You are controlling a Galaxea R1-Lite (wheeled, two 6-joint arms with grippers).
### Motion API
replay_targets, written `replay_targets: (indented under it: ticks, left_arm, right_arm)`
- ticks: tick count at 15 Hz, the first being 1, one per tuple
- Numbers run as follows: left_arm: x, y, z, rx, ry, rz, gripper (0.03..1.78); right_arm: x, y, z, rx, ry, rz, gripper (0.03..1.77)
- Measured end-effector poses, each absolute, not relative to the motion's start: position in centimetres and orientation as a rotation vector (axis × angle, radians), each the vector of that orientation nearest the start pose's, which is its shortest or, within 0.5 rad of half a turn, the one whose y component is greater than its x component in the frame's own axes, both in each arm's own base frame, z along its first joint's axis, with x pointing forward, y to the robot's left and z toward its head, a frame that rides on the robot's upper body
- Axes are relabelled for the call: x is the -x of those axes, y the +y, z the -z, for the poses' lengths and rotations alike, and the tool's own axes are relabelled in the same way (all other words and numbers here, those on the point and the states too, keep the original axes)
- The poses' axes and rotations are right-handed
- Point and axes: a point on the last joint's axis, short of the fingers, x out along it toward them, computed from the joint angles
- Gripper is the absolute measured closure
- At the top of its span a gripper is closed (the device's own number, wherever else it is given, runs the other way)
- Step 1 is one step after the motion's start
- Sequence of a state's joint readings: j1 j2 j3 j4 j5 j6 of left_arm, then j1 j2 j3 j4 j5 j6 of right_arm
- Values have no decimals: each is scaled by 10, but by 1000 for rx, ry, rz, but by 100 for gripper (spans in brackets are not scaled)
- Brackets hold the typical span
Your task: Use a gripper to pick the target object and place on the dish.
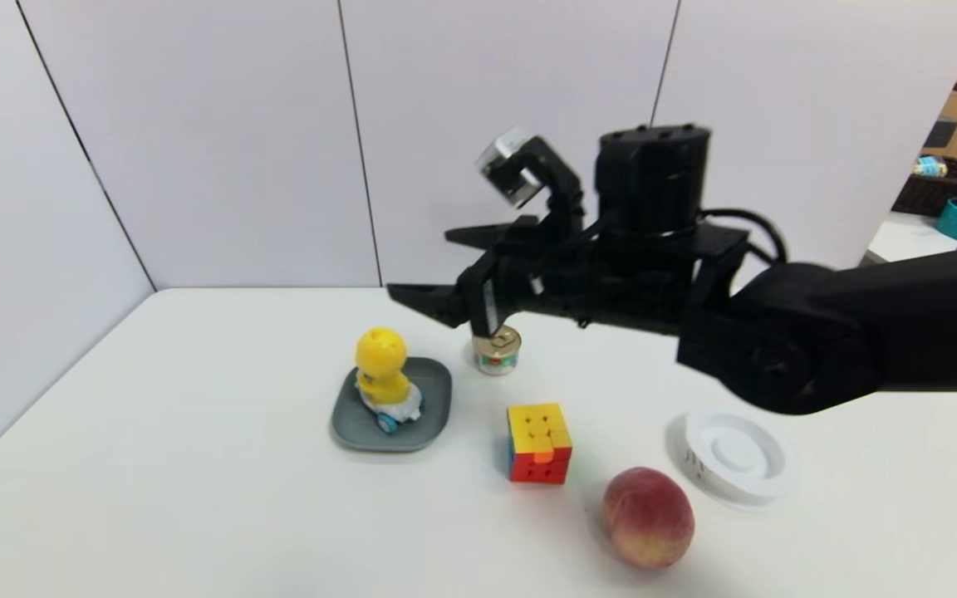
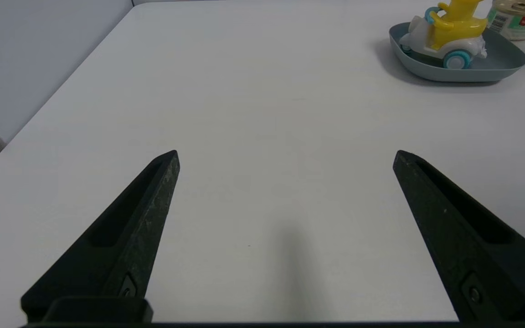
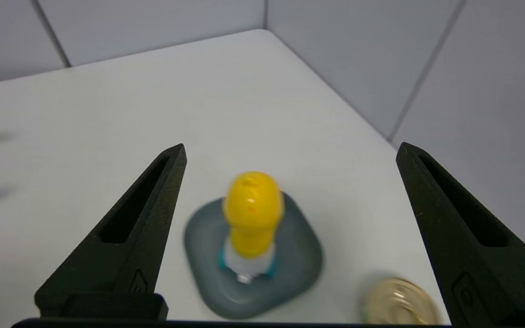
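Note:
The yellow duck toy (image 1: 383, 374) stands upright on its white, blue-wheeled scooter inside the dark grey dish (image 1: 437, 397), left of the table's centre. My right gripper (image 1: 420, 264) hangs open in the air above and to the right of the duck, holding nothing. From the right wrist view the duck (image 3: 253, 209) and dish (image 3: 301, 262) lie below the wide-spread gripper (image 3: 290, 146), apart from both fingers. My left gripper (image 2: 286, 152) is open over bare table, well short of the duck (image 2: 454, 27) and dish (image 2: 499, 64). It is out of the head view.
A small tin can (image 1: 497, 349) stands just right of the dish, under the right gripper. A colourful puzzle cube (image 1: 538, 443), a peach (image 1: 649, 517) and a round white ringed container (image 1: 736, 457) sit toward the front right. Grey wall panels close off the back and left.

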State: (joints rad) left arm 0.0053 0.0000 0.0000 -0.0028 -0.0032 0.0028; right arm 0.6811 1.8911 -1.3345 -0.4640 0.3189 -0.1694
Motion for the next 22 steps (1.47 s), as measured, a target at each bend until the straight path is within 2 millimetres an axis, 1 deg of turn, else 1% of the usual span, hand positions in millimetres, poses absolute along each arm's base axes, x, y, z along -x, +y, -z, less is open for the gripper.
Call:
replay_targets:
  ticks: [3, 5, 8, 10, 11, 13, 16, 20, 22]
  left_arm:
    - [23, 0, -76, -3, -3, -2, 12]
    - [23, 0, -76, -3, -3, -3, 12]
    - [23, 0, -76, -4, -3, -3, 12]
    - [23, 0, -76, -3, -3, -3, 12]
    - [23, 0, -76, -3, -3, -2, 12]
    - [23, 0, -76, -3, -3, -3, 12]
    - [23, 0, -76, -3, -3, -3, 12]
    - [23, 0, -76, -3, -3, -3, 12]
    - [23, 0, -76, -3, -3, -3, 12]
  right_arm:
    - [-301, 161, -288, 344, 52, -768, 17]
    - [-296, 109, -315, 382, 54, -595, 15]
    - [-287, 49, -349, 390, -47, -341, 13]
    - [-279, 17, -365, 383, -137, -204, 12]
    - [-272, 3, -372, 360, -183, -145, 12]
    - [-252, -12, -379, 295, -229, -78, 11]
    - [-213, -19, -375, 238, -261, -34, 11]
    - [-155, -15, -356, 218, -321, -28, 11]
    - [-118, -10, -342, 198, -350, -36, 11]
